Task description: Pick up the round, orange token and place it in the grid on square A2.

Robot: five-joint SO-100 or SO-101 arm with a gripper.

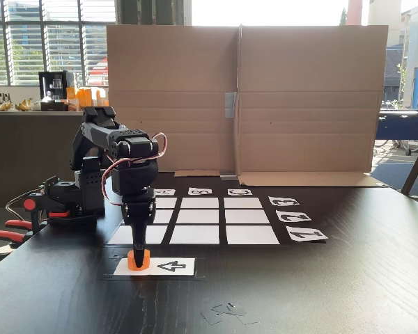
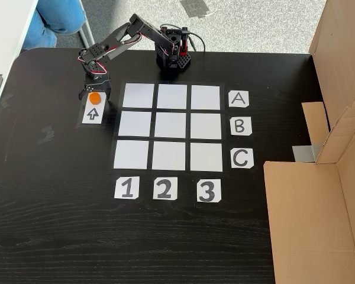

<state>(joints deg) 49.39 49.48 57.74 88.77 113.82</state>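
Observation:
The orange token [image 1: 138,259] [image 2: 94,97] rests on the end of a white card with a black arrow [image 1: 168,266] [image 2: 93,114], beside the grid. My gripper [image 1: 138,255] [image 2: 94,94] points straight down, its fingers open around the token, not shut on it. In a fixed view one black fingertip [image 1: 138,260] covers the token's front. The grid [image 1: 216,217] [image 2: 172,126] of white cells lies just beyond the card. Square A2 [image 1: 166,216] [image 2: 172,96] is bare, and the gripper partly hides it in one fixed view.
Letter labels A [image 2: 238,99], B [image 2: 239,126], C [image 2: 241,158] and number labels 1 [image 2: 126,188], 2 [image 2: 164,189], 3 [image 2: 207,190] edge the grid. A cardboard wall [image 1: 306,104] [image 2: 337,77] stands on the far side. The arm base [image 1: 83,191] [image 2: 173,58] is clamped at the table edge.

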